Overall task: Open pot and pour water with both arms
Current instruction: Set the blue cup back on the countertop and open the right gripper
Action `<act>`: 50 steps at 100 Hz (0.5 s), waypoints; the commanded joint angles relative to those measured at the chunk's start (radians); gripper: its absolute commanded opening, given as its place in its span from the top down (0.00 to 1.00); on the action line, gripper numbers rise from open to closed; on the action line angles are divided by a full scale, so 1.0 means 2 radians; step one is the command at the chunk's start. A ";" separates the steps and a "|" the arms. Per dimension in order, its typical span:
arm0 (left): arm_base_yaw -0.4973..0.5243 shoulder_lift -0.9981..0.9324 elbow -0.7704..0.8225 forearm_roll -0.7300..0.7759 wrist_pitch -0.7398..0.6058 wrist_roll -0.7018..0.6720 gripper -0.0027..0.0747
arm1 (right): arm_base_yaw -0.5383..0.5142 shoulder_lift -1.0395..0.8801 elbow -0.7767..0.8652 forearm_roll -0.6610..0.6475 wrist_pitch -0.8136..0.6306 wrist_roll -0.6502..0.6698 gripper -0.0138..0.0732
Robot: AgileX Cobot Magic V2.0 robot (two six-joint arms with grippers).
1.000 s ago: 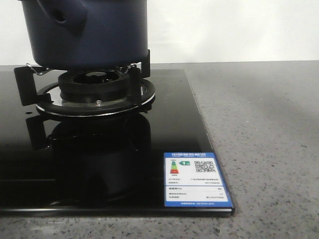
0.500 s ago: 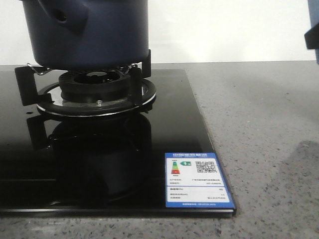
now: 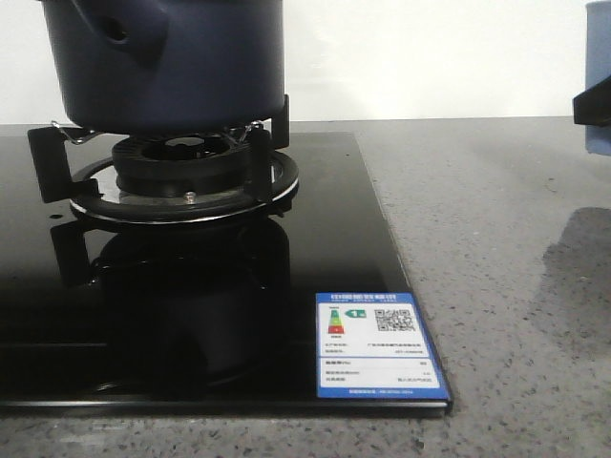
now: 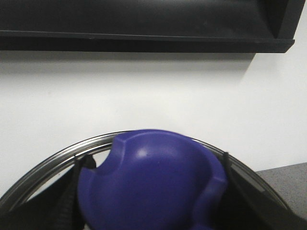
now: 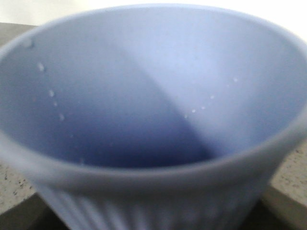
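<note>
Right tool (image 3: pixel 592 107) at front view's right edge, jaw state unclear

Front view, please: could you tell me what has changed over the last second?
A pale blue cup, carried by a dark gripper part, has come into sight at the right edge and dropped lower; its shadow on the counter has grown. The pot on the burner and the label have not moved.

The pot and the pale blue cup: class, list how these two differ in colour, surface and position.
The pot is dark navy; the cup is pale blue. The pot's side looks smooth and has a stubby handle; the cup's outside is ribbed. The pot sits on the burner stand; the cup is off right over the counter.
</note>
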 commanded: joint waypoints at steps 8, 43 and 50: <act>0.001 -0.015 -0.017 0.001 -0.046 -0.004 0.50 | -0.006 0.026 -0.016 0.041 -0.086 -0.023 0.46; 0.001 -0.015 -0.017 0.001 -0.045 -0.004 0.50 | -0.006 0.057 -0.016 0.040 -0.096 -0.023 0.46; 0.001 -0.015 -0.017 0.001 -0.044 -0.004 0.50 | -0.006 0.057 -0.016 0.038 -0.097 -0.023 0.46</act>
